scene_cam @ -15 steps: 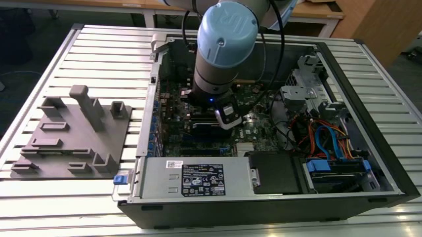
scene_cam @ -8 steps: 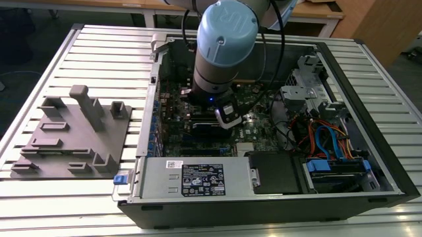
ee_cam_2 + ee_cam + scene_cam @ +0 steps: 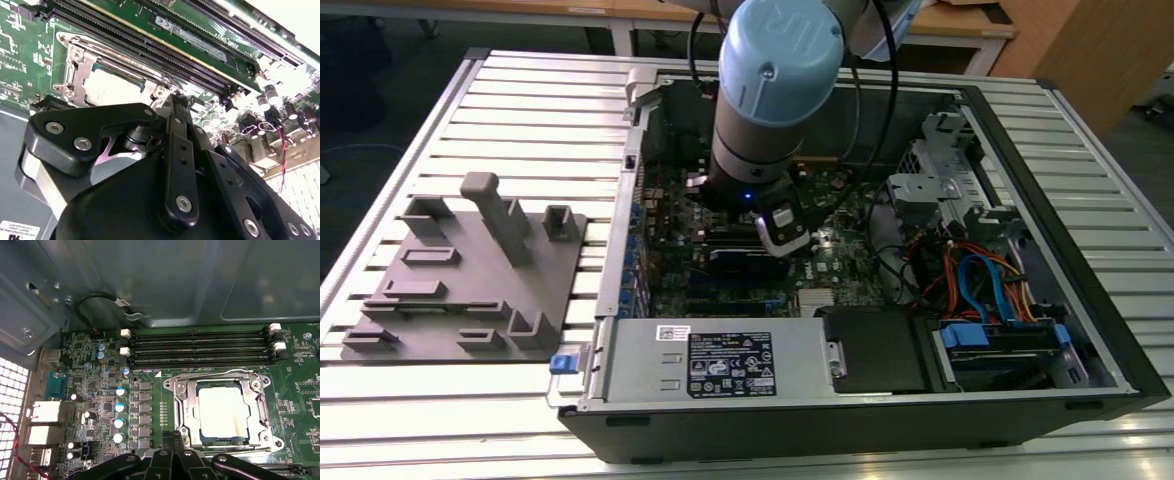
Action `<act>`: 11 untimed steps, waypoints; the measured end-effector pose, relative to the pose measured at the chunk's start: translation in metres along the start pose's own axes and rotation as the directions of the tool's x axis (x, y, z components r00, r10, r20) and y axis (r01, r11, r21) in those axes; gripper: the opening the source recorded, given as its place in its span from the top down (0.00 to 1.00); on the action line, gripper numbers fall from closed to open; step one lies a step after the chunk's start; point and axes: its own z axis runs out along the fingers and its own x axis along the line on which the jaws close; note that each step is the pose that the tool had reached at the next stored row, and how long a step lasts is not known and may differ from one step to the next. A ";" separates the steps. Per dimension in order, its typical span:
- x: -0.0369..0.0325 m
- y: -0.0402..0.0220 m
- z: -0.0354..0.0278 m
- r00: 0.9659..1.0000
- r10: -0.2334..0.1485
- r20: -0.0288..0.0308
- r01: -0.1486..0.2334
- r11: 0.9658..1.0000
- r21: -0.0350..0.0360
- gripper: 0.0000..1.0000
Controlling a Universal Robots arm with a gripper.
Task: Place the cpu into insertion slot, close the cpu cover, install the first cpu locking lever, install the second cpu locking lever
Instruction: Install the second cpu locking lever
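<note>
A: Start closest. What does the arm's own hardware show?

B: In the second wrist view the gripper (image 3: 181,102) fills the foreground, black linkages and screws. Its tips come together just beside the socket's edge, narrow, with nothing visibly held; whether they touch the board I cannot tell. In the first wrist view the fingertips (image 3: 172,440) sit at the near rim of the socket.

A: And the socket itself?

B: The insertion slot (image 3: 176,412) holds the cpu (image 3: 224,409), one pale silver square lying flat inside. The cpu cover (image 3: 186,399) is down around it, its window framing the chip. A wire lever (image 3: 235,372) runs along the far side of the frame.

A: Beyond that?

B: Four long memory slots (image 3: 200,347) lie side by side past the socket, with white latches at their ends. A row of four blue-topped capacitors (image 3: 120,407) stands beside the socket on the motherboard (image 3: 150,375).

A: The wider scene?

B: In the exterior view the arm (image 3: 774,90) reaches down into an open computer case (image 3: 1067,330), which lies on a slatted table (image 3: 534,90). Inside are the green board, a power supply (image 3: 707,362) at the near wall, and blue and orange cables (image 3: 981,280). On the exterior view's left, close beside the case, sits one grey fixture plate (image 3: 467,280).
</note>
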 end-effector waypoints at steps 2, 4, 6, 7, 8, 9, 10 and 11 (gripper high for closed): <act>0.0000 0.0003 0.0001 1.000 0.000 0.000 0.000 1.000 0.001 0.89; 0.0000 0.0008 0.0002 1.000 0.000 0.000 0.000 1.000 0.001 0.89; 0.0000 0.0007 0.0003 1.000 0.000 0.000 0.000 1.000 0.001 0.89; 0.0000 0.0006 0.0009 1.000 0.000 0.000 0.000 1.000 0.001 0.89; 0.0000 0.0000 0.0014 1.000 0.000 0.000 0.000 1.000 0.001 0.89; 0.0000 -0.0010 0.0019 1.000 0.000 0.000 0.000 1.000 0.002 0.89; -0.0001 -0.0019 0.0026 1.000 0.000 0.000 0.000 1.000 0.001 0.89; -0.0002 -0.0027 0.0035 1.000 0.000 0.000 0.000 1.000 0.001 0.89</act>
